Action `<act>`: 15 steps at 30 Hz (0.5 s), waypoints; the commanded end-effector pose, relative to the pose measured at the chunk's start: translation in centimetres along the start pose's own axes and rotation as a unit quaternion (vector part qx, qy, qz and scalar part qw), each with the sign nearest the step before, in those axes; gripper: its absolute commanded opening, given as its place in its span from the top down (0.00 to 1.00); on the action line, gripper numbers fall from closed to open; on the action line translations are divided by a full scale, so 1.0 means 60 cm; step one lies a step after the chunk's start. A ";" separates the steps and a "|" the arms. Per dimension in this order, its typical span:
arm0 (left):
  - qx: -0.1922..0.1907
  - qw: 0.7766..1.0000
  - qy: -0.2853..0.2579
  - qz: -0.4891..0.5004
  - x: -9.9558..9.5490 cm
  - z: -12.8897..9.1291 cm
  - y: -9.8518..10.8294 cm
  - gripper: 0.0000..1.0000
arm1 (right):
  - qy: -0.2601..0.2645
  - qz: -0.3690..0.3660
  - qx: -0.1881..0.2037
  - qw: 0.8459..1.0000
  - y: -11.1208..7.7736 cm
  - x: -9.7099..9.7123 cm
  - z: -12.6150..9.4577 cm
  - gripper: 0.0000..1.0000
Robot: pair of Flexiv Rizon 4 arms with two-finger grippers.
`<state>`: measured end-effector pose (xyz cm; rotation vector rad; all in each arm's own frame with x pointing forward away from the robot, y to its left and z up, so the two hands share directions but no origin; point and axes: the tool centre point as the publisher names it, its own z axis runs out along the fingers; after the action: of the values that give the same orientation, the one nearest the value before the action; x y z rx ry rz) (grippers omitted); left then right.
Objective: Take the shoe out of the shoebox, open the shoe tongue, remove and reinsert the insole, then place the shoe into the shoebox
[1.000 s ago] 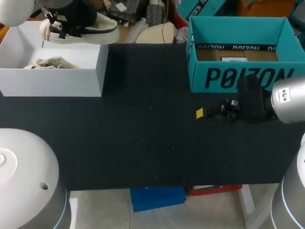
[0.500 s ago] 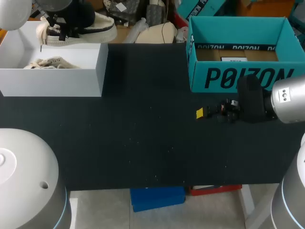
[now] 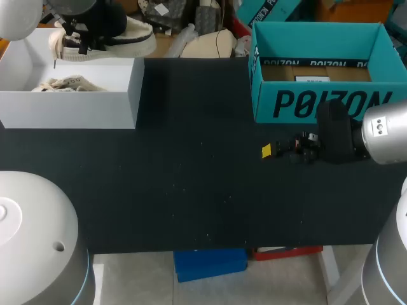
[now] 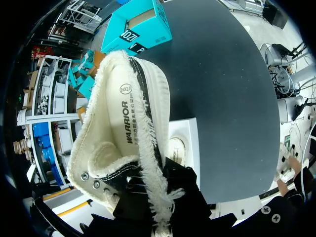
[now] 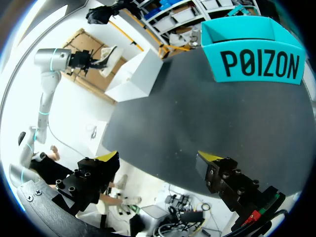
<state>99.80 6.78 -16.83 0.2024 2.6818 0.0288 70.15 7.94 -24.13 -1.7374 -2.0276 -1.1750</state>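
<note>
A cream low-top shoe (image 3: 121,35) with a frayed collar and dark stripe hangs in the air over the far edge of the white shoebox (image 3: 95,101) at the table's back left. My left gripper (image 3: 81,37) is shut on it. In the left wrist view the shoe (image 4: 123,133) fills the space ahead of the gripper (image 4: 157,200), opening toward the camera with the insole showing, and the fingertips are hidden. My right gripper (image 3: 275,151) is well above the table in front of the teal box, open and empty (image 5: 159,158).
A cream item (image 3: 67,83) lies inside the white shoebox. An open teal box (image 3: 318,101) stands at the back right, close behind my right arm. Blue and red objects (image 3: 210,262) sit under the table's front edge.
The left gripper carried the shoe a little to the left and farther back, then held still. The right arm has not moved.
</note>
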 end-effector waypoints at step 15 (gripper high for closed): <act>-0.080 0.995 -0.026 -0.053 -0.043 0.094 0.159 1.00 | -0.001 0.000 0.001 1.000 0.001 0.001 0.000 0.00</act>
<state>104.14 14.80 -19.33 0.0160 2.6086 0.2098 70.14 7.94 -24.13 -1.7374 -2.0275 -1.1750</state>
